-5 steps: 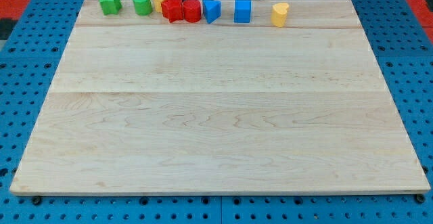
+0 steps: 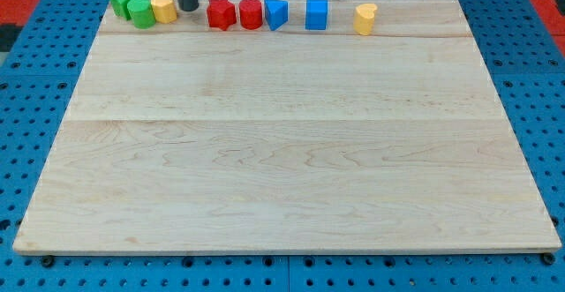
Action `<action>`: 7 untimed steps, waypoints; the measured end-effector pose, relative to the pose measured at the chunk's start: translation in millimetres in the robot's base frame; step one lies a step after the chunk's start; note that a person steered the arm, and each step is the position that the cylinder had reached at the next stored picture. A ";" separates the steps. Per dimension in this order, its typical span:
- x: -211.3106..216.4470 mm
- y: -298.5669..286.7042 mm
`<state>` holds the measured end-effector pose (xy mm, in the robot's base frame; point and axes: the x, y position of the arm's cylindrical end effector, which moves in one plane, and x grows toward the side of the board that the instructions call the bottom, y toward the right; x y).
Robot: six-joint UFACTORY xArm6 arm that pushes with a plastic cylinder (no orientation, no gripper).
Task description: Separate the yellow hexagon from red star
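Nearest us, along the view's bottom, runs a blue perforated metal base (image 2: 282, 274) dotted with round holes. On it lies our pale wooden board (image 2: 282, 151), made of joined planks with faint grain; it fills most of the view and narrows toward the view's top.

All the blocks sit in a row along the board's far edge. From the view's right: a yellow rounded block (image 2: 365, 18) standing alone, then a blue cube (image 2: 316, 14), a blue wedge-like block (image 2: 276, 14), a red cylinder (image 2: 251, 14) touching that wedge, and the red star (image 2: 221, 13) just beside the cylinder.

Our dark rod comes down from the view's top, and my tip (image 2: 190, 8) rests in the gap between the red star and the yellow hexagon (image 2: 163, 8), just beside the hexagon. We carry no claw, so nothing is grasped. The hexagon touches a green cylinder (image 2: 139, 11), with a green star (image 2: 122, 1) pressed behind it at the far left corner.
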<state>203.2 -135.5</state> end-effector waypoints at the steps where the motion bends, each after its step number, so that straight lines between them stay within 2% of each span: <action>1: -11.6 6.8; 5: -11.7 -11.7; 7: 43.6 -19.6</action>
